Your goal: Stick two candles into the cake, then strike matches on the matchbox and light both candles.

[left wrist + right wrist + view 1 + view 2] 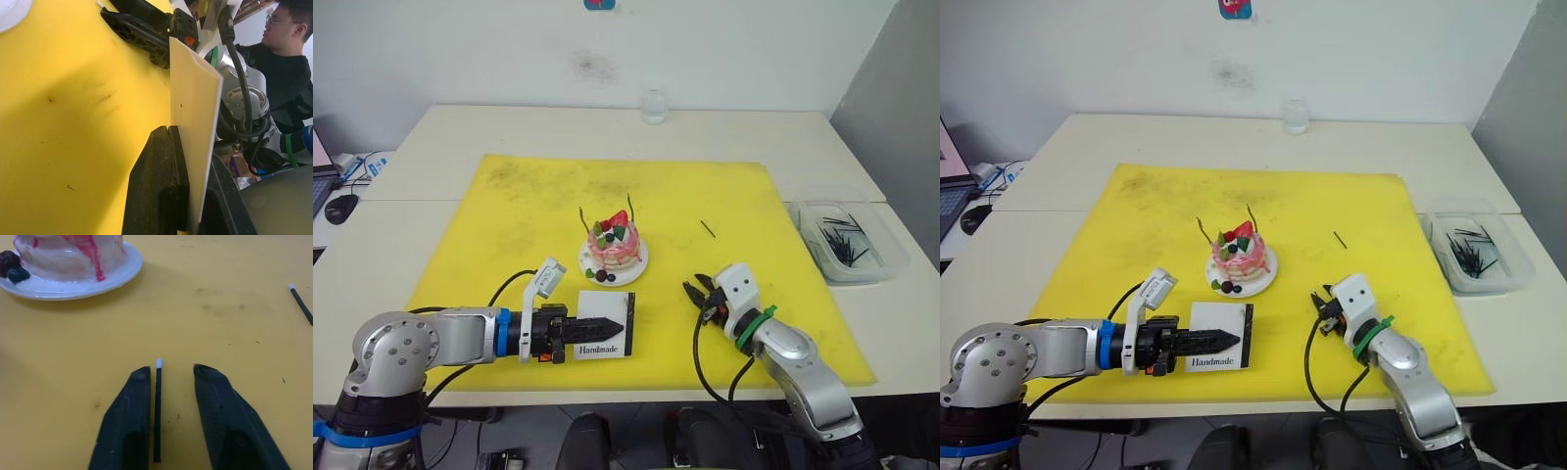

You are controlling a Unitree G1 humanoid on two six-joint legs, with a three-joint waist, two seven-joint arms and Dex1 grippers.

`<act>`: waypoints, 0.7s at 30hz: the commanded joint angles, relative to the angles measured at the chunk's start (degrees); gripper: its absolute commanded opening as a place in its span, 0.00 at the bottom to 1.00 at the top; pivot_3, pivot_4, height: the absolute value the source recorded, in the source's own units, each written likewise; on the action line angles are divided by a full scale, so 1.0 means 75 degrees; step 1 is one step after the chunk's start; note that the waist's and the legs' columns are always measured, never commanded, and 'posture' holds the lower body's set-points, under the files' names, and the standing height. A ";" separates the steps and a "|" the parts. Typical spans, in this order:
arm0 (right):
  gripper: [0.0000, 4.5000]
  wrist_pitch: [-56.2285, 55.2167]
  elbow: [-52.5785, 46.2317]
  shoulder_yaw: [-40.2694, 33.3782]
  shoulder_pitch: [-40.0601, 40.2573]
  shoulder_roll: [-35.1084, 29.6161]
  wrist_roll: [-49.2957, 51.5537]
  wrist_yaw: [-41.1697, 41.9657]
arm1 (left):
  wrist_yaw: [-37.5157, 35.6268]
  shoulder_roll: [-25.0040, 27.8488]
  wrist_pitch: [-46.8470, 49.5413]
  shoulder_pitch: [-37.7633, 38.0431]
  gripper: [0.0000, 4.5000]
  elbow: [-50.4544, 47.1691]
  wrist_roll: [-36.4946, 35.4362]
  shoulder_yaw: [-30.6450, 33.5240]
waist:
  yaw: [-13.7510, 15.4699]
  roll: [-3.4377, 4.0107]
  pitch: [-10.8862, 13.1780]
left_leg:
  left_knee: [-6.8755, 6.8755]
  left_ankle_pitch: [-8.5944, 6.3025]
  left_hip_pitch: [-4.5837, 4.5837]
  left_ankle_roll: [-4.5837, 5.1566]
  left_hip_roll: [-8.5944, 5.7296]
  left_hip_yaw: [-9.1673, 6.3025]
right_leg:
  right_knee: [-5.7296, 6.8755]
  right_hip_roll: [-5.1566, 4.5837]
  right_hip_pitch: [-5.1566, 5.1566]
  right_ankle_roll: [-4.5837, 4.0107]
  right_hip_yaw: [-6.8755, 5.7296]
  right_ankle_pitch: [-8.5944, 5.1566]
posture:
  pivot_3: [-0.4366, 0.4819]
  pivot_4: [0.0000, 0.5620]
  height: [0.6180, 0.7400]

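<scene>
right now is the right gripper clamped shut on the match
No, the right gripper is open, and the match lies between its fingers, close against one.

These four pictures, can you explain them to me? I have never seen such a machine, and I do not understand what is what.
A two-armed humanoid robot is working at a table. Two pictures come from cameras in its head, two from cameras on its wrists.

A yellow mat holds a small pink cake with two thin candles already standing in it. Two loose matches lie on the mat, and a clear tray beside it holds more matches.

The left gripper is shut on the white matchbox. The right gripper is open, with a white-tipped match lying between its fingers. The left wrist picture also shows a person.
</scene>
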 commanded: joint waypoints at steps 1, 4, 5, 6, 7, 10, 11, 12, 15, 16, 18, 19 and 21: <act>0.00 -0.0001 -0.0068 0.0086 0.0159 0.0006 -0.0062 -0.0029 | -0.0026 0.0110 -0.0082 0.0004 0.00 -0.0123 -0.0109 0.0047 | 0.0001 -0.0001 0.0000 | 0.0000 0.0000 0.0000 0.0000 0.0000 -0.0001 | 0.0000 0.0000 0.0001 0.0000 0.0000 0.0000 | 0.48 0.27 1.00; 0.00 0.0046 -0.0216 0.0087 0.0283 -0.0043 -0.0030 0.0001 | -0.0032 0.0122 -0.0085 0.0033 0.00 -0.0139 -0.0116 0.0060 | 0.0006 -0.0003 -0.0002 | 0.0000 0.0000 0.0000 0.0000 -0.0001 0.0001 | -0.0001 -0.0001 0.0002 0.0000 0.0001 0.0000 | 0.48 0.27 1.00; 0.00 0.0047 -0.0246 0.0089 0.0310 -0.0056 -0.0026 0.0012 | -0.0033 0.0124 -0.0088 0.0041 0.00 -0.0143 -0.0119 0.0062 | 0.0007 -0.0003 -0.0002 | 0.0000 0.0000 -0.0001 0.0000 -0.0001 0.0001 | -0.0002 -0.0001 0.0002 0.0000 0.0001 0.0000 | 0.48 0.27 1.00; 0.00 0.0050 -0.0262 0.0093 0.0327 -0.0064 -0.0026 0.0018 | -0.0032 0.0124 -0.0093 0.0047 0.00 -0.0147 -0.0121 0.0058 | 0.0008 -0.0003 -0.0002 | 0.0000 0.0000 -0.0001 0.0000 -0.0001 0.0001 | -0.0003 -0.0001 0.0002 0.0000 0.0001 0.0000 | 0.48 0.27 1.00; 0.00 0.0057 -0.0271 0.0095 0.0335 -0.0065 -0.0024 0.0021 | -0.0032 0.0127 -0.0096 0.0050 0.00 -0.0147 -0.0127 0.0052 | 0.0008 -0.0003 -0.0002 | 0.0000 0.0000 -0.0001 0.0000 -0.0001 0.0001 | -0.0004 -0.0001 0.0002 0.0000 0.0001 -0.0001 | 0.48 0.27 1.00; 0.00 0.0131 -0.0280 0.0084 0.0325 -0.0074 0.0001 0.0031 | -0.0040 0.0135 -0.0105 0.0049 0.00 -0.0144 -0.0128 0.0040 | 0.0013 -0.0003 -0.0002 | 0.0000 0.0000 -0.0002 0.0000 -0.0001 0.0001 | -0.0005 -0.0001 0.0002 0.0000 0.0001 -0.0001 | 0.48 0.27 1.00; 0.00 0.0141 -0.0269 0.0047 0.0310 -0.0057 0.0016 0.0005 | -0.0046 0.0138 -0.0105 0.0044 0.00 -0.0137 -0.0122 0.0038 | 0.0013 -0.0003 -0.0002 | 0.0000 0.0000 -0.0002 0.0000 -0.0001 0.0001 | -0.0005 -0.0001 0.0002 0.0000 0.0001 -0.0001 | 0.48 0.27 1.00; 0.00 0.0159 -0.0259 -0.0006 0.0298 -0.0027 0.0032 -0.0042 | -0.0054 0.0143 -0.0105 0.0040 0.00 -0.0130 -0.0117 0.0039 | 0.0013 -0.0003 -0.0002 | 0.0000 0.0000 -0.0002 0.0000 -0.0001 0.0001 | -0.0005 -0.0001 0.0002 0.0000 0.0001 -0.0001 | 0.48 0.27 1.00; 0.14 0.0226 -0.0216 -0.0063 0.0261 -0.0032 0.0016 -0.0095 | -0.0063 0.0153 -0.0106 0.0011 0.00 -0.0098 -0.0097 0.0038 | 0.0014 -0.0003 -0.0002 | 0.0000 0.0000 -0.0002 0.0000 -0.0001 0.0000 | -0.0004 -0.0001 0.0002 0.0000 0.0000 -0.0001 | 0.48 0.27 1.00; 0.21 0.0271 -0.0213 -0.0033 0.0261 -0.0072 -0.0022 -0.0089 | -0.0059 0.0154 -0.0105 0.0007 0.00 -0.0093 -0.0096 0.0038 | 0.0014 -0.0003 -0.0002 | 0.0000 0.0000 -0.0002 0.0000 -0.0002 0.0001 | -0.0004 -0.0001 0.0002 0.0000 0.0001 -0.0001 | 0.48 0.27 1.00; 0.28 0.0284 -0.0232 0.0021 0.0289 -0.0127 -0.0057 -0.0053 | -0.0064 0.0161 -0.0105 0.0016 0.00 -0.0099 -0.0098 0.0040 | 0.0015 -0.0004 -0.0003 | 0.0000 0.0000 -0.0001 0.0000 -0.0002 0.0001 | -0.0004 -0.0002 0.0003 0.0000 0.0001 -0.0001 | 0.48 0.27 1.00; 0.28 0.0278 -0.0248 0.0027 0.0308 -0.0138 -0.0079 -0.0070 | -0.0064 0.0164 -0.0106 0.0018 0.00 -0.0098 -0.0096 0.0040 | 0.0015 -0.0004 -0.0003 | 0.0001 0.0000 -0.0001 0.0000 -0.0002 0.0001 | -0.0004 -0.0003 0.0003 0.0000 0.0001 -0.0001 | 0.48 0.27 1.00; 0.28 0.0264 -0.0298 0.0027 0.0357 -0.0159 -0.0074 -0.0081 | -0.0066 0.0168 -0.0105 0.0018 0.00 -0.0095 -0.0095 0.0042 | 0.0015 -0.0004 -0.0003 | 0.0001 0.0000 -0.0001 0.0000 -0.0002 0.0001 | -0.0005 -0.0003 0.0003 0.0000 0.0001 -0.0001 | 0.48 0.27 1.00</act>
